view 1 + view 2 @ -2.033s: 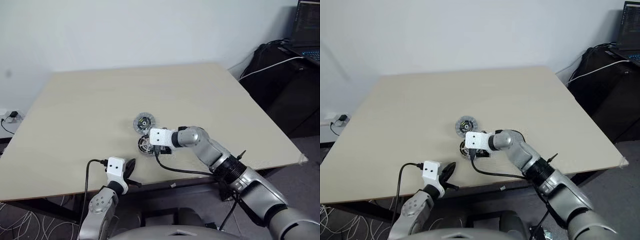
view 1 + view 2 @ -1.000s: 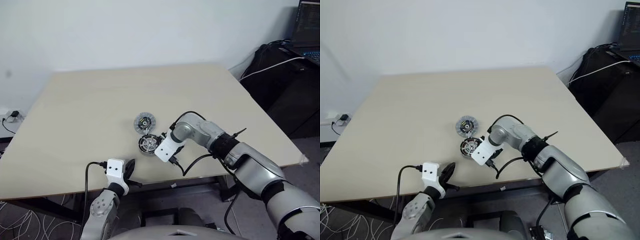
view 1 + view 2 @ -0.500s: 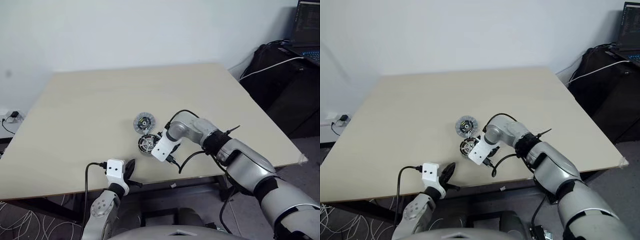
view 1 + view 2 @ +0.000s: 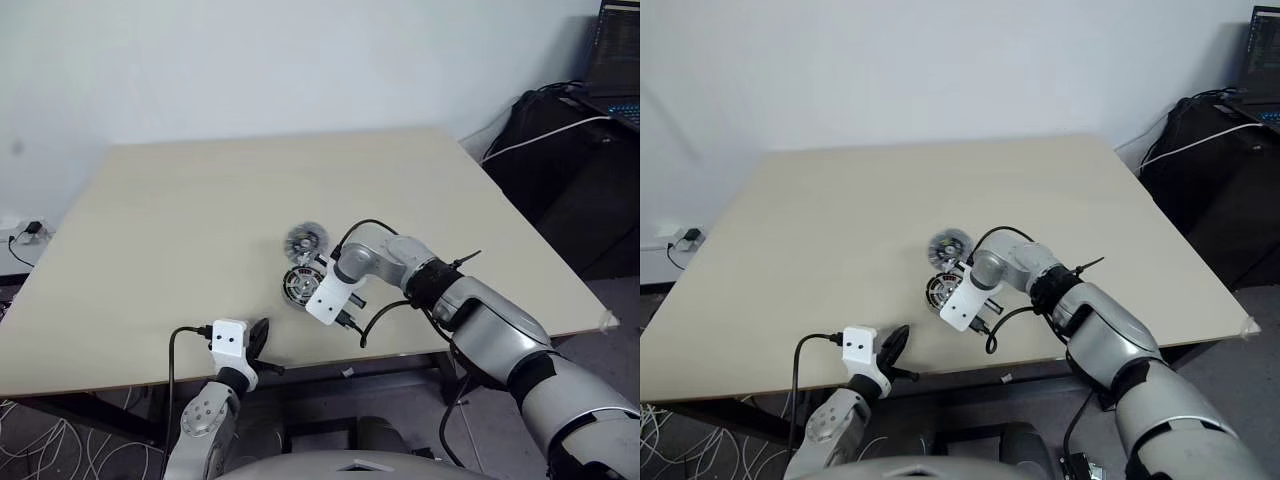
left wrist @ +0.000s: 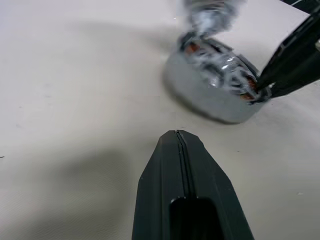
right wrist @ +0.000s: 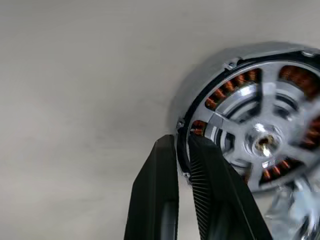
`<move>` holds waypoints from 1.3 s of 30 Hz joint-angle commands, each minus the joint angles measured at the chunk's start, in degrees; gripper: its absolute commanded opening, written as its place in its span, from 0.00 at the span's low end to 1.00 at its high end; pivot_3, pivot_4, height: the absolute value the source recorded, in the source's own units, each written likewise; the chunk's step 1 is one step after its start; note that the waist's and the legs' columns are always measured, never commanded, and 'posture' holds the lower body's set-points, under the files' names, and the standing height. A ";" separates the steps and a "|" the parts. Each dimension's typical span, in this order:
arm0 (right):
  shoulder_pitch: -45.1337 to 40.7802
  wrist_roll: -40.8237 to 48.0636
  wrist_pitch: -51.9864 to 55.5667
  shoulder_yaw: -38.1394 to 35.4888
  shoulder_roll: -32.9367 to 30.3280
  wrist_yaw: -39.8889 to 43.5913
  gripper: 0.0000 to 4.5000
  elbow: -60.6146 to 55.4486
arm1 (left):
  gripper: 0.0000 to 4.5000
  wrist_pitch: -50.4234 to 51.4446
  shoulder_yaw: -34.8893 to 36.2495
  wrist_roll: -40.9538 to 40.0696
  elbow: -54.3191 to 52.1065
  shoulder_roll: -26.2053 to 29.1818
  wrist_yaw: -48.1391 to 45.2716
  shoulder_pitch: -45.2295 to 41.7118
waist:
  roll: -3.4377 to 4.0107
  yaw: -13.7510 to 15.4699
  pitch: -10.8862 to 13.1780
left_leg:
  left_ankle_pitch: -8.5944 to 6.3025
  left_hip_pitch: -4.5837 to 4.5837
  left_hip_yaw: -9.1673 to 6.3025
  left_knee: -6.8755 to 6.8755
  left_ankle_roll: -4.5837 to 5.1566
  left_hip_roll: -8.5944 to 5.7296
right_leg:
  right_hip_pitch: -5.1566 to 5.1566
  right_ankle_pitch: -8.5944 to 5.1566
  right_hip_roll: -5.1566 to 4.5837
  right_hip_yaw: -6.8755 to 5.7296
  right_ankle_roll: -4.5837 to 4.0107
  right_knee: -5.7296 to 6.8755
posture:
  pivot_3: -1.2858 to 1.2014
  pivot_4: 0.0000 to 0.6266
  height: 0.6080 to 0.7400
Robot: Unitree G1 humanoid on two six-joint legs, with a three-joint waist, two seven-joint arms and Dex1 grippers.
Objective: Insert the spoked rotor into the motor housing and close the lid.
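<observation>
Tabletop: right fingers (image 6: 186, 150) apparently pinching motor housing (image 6: 250, 115) rim.

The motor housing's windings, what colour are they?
Copper-orange, ringed around the motor housing beneath silver spokes; clearest in the right wrist view.

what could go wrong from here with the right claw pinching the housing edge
The right claw pinches only the rim of the motor housing, so the housing may tilt or slip free. The spoked rotor sits inside it and could be jarred out. The lid lies close behind and looks blurred, so it might get knocked away.
</observation>
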 commanded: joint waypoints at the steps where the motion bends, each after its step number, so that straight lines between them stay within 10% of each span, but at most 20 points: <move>1: -0.13 0.33 0.10 -1.25 -0.55 0.26 0.02 -1.24 | 0.00 -1.23 -0.45 -0.41 -0.70 -0.21 -0.39 -0.85 | 0.00 0.01 0.00 | 0.00 0.01 0.00 0.00 0.00 0.00 | 0.01 0.00 0.00 0.00 0.00 0.02 | 0.52 0.00 1.00; 26: 6.37 10.55 13.50 -11.86 -8.25 6.55 0.02 -18.63 | 0.00 -1.07 -0.34 -0.75 0.42 -0.35 -0.94 -1.98 | -0.03 0.11 0.04 | 0.00 0.10 0.00 -0.02 0.01 0.01 | 0.11 -0.03 0.00 -0.02 -0.02 0.00 | 0.52 0.00 1.00; 39: 22.28 24.88 70.20 -19.74 -12.32 19.87 0.02 -54.88 | 0.00 -0.90 -0.40 -0.94 1.25 -0.68 -1.30 -2.38 | -0.09 0.47 0.06 | -0.03 -0.25 -0.03 0.18 0.00 0.04 | -0.11 -0.16 -0.03 -0.06 0.34 -0.03 | 0.52 0.00 1.00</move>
